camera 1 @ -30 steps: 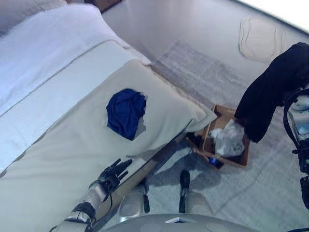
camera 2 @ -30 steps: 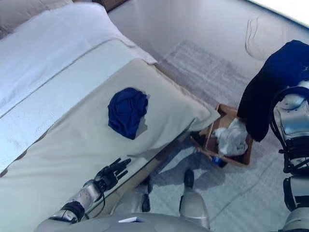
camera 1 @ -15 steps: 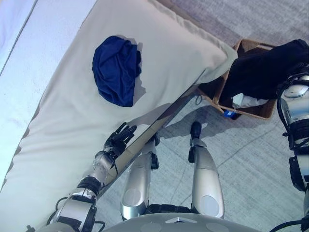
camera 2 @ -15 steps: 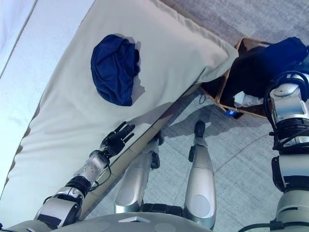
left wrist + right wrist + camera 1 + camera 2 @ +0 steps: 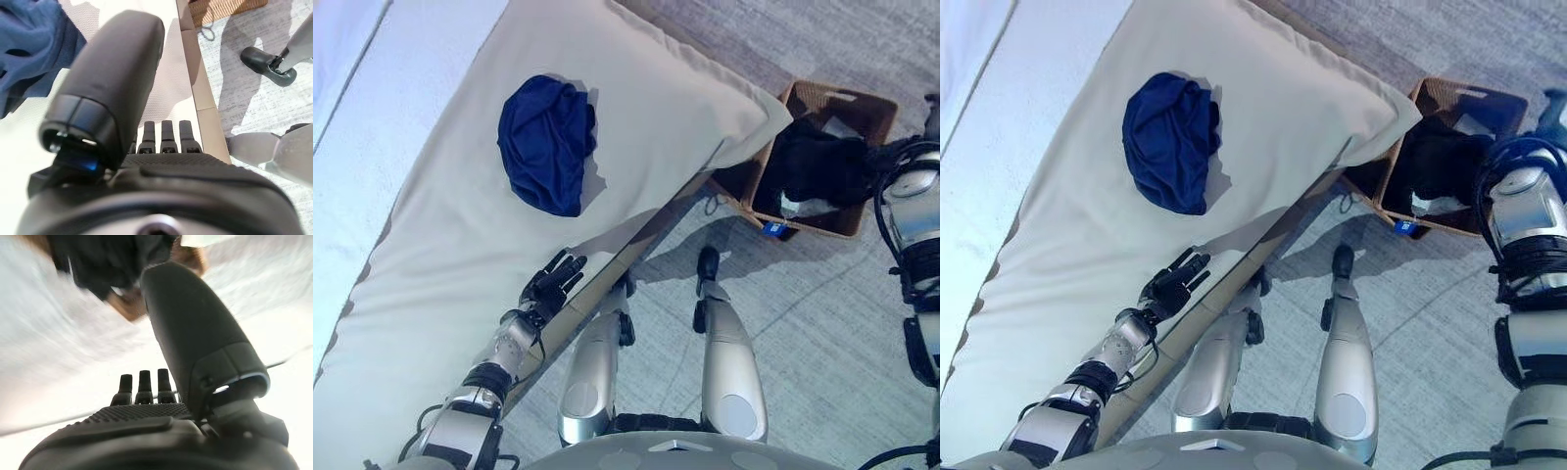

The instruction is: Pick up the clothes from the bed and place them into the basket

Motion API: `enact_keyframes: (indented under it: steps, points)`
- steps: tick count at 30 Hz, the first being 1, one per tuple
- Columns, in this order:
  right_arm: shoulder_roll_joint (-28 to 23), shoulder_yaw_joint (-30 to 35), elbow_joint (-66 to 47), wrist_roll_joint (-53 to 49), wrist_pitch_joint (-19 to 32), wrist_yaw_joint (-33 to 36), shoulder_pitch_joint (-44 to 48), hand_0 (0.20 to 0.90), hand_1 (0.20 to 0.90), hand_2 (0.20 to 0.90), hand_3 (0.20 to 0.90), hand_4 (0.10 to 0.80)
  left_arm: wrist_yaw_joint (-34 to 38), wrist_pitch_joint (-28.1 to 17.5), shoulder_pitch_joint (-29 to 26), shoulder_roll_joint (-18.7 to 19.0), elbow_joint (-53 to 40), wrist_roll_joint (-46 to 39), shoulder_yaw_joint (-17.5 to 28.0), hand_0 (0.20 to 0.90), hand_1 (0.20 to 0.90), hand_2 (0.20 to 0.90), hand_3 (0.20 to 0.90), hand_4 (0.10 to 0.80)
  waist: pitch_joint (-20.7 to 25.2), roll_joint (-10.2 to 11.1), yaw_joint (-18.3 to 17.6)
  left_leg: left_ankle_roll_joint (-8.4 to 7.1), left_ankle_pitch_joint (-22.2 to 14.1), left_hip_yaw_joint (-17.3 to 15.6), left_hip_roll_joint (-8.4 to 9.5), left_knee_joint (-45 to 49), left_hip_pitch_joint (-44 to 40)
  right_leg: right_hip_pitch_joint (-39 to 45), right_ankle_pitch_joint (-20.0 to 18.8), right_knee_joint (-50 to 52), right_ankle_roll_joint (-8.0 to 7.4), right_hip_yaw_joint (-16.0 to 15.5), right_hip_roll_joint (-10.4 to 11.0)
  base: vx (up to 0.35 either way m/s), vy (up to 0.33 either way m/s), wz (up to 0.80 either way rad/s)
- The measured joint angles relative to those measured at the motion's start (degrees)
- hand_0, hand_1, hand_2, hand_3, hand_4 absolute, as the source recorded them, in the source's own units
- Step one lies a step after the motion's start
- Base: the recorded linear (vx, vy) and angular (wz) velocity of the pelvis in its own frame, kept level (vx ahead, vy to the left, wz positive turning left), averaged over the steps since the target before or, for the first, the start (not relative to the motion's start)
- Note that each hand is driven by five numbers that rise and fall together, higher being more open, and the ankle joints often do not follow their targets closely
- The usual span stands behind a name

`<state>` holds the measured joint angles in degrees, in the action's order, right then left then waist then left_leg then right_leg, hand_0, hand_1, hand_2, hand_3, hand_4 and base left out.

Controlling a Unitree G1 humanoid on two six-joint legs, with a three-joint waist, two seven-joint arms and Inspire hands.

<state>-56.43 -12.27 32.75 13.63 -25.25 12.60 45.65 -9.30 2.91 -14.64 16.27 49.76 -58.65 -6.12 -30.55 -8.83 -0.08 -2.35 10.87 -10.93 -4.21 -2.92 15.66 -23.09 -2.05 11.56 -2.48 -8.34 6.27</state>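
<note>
While the wide bed with its beige cover (image 5: 431, 294) filled most of the room, a crumpled dark blue garment (image 5: 546, 142) lay on it. Beside the bed's corner, a brown woven basket (image 5: 867, 103) on the floor held a black garment (image 5: 813, 162). Left hand (image 5: 551, 287) rested at the mattress edge, fingers straight, empty. Right hand (image 5: 195, 382) was released, holding nothing.
</note>
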Motion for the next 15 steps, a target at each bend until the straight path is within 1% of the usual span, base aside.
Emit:
enact_keyframes:
  steps: [2,4,6,7,8,9,11,12,13,14,15]
  points:
    - [-4.1,0.1,-6.2,5.1,0.6,-6.6,-1.7,0.9,0.9,0.9,0.9,0.8,0.0,0.6,0.9,0.0,0.0,0.0,1.2,0.9,0.9,0.9,0.9,0.8,0.0,0.3,0.1,0.02,0.0,0.5,-0.12,-0.7,-1.7,2.6,-0.4,-1.8,-0.06,-0.6,-0.2,0.109,0.124,0.14]
    - [-8.3,0.3,-12.5,9.8,2.4,-13.2,-4.1,0.9,0.9,0.9,0.9,0.8,0.0,0.8,2.6,-0.5,0.0,0.0,3.2,0.9,0.9,0.9,0.9,0.8,0.0,0.5,-0.1,-0.02,-0.2,1.2,-0.07,-1.5,-3.9,6.1,-0.7,-4.1,-0.5,-1.6,-0.3,0.159,0.146,0.2]
    - [-11.7,1.6,-17.6,13.3,4.9,-17.4,-7.6,0.9,0.9,0.9,0.9,0.8,0.0,0.9,4.0,-0.6,0.0,0.0,4.5,0.9,0.9,0.9,0.9,0.8,0.1,1.2,0.0,-0.14,-0.6,2.1,-0.04,-1.7,-5.9,9.7,-1.0,-6.6,-0.91,-2.7,-0.5,0.186,0.13,0.26]
    - [-12.4,3.0,-19.4,14.6,6.7,-18.3,-9.7,0.9,0.9,0.9,0.9,0.8,0.0,0.8,5.1,-0.4,-0.2,0.0,5.0,0.9,0.9,0.9,0.9,0.8,0.4,2.0,0.0,-0.21,-0.8,2.7,-0.01,-1.6,-6.5,11.2,-1.1,-7.8,-0.98,-3.4,-0.5,0.239,0.184,0.26]
    - [-12.4,3.8,-21.0,14.6,8.6,-18.2,-10.8,0.9,0.9,0.9,0.9,0.8,0.0,0.8,6.3,-0.1,-0.2,0.1,6.2,0.9,0.9,0.9,0.9,0.8,0.8,3.4,0.1,-0.19,-1.0,3.0,-0.01,-1.7,-7.1,12.5,-1.2,-8.8,-1.15,-3.7,-0.6,0.185,0.174,0.21]
    - [-12.3,4.3,-22.4,14.0,9.4,-18.3,-11.0,0.9,0.9,0.9,0.9,0.8,0.0,0.8,7.0,-0.1,0.0,0.1,7.2,0.9,0.9,0.9,0.9,0.8,0.7,4.4,0.2,-0.31,-1.3,3.1,0.03,-1.6,-7.9,13.6,-1.5,-9.2,-1.32,-4.0,-0.6,0.196,0.198,0.13]
    - [-12.3,4.8,-26.2,9.5,11.5,-18.3,-11.1,0.9,0.9,0.9,0.9,0.8,0.1,1.0,8.1,0.0,1.5,0.3,9.0,0.9,0.9,0.9,0.9,0.8,1.3,6.4,0.3,-0.27,-1.3,3.6,0.16,-1.6,-9.1,15.7,-1.7,-10.3,-1.43,-5.0,-0.6,0.177,0.146,0.17]
    - [-12.1,4.8,-28.2,7.5,12.8,-18.7,-11.1,0.9,0.9,0.9,0.9,0.8,0.1,1.1,8.0,0.0,2.6,0.4,9.5,0.9,0.9,0.9,0.9,0.8,1.6,7.5,1.2,-0.2,-1.4,4.0,0.2,-1.6,-10.1,17.1,-1.7,-10.8,-1.43,-5.3,-0.6,0.164,0.131,0.17]
    - [-11.9,4.8,-28.8,6.8,13.6,-19.1,-11.0,0.9,0.9,0.9,0.9,0.8,0.1,1.2,8.0,0.0,2.9,0.6,9.7,0.9,0.9,0.9,0.9,0.8,1.9,8.0,1.7,-0.2,-1.4,4.1,0.23,-1.6,-10.4,17.5,-1.6,-10.8,-1.43,-5.5,-0.6,0.193,0.12,0.22]
    - [-10.9,4.8,-29.7,6.2,16.0,-19.6,-10.8,0.9,0.9,0.9,0.9,0.8,0.1,1.6,7.9,0.2,3.5,2.0,10.4,0.9,0.9,0.9,0.9,0.8,3.1,9.2,2.6,-0.21,-1.4,4.7,0.25,-1.4,-10.4,18.5,-1.6,-11.3,-1.44,-6.5,-0.6,0.156,0.079,0.28]
    - [-9.7,4.4,-29.6,6.1,16.8,-19.7,-10.2,0.9,0.9,0.9,0.9,0.8,0.1,1.7,7.9,0.5,4.1,2.8,10.5,0.9,0.9,0.9,0.9,0.8,3.5,9.8,3.2,-0.32,-1.4,5.3,0.28,-1.3,-10.5,19.2,-1.6,-11.8,-1.44,-7.1,-0.6,0.223,0.077,0.51]
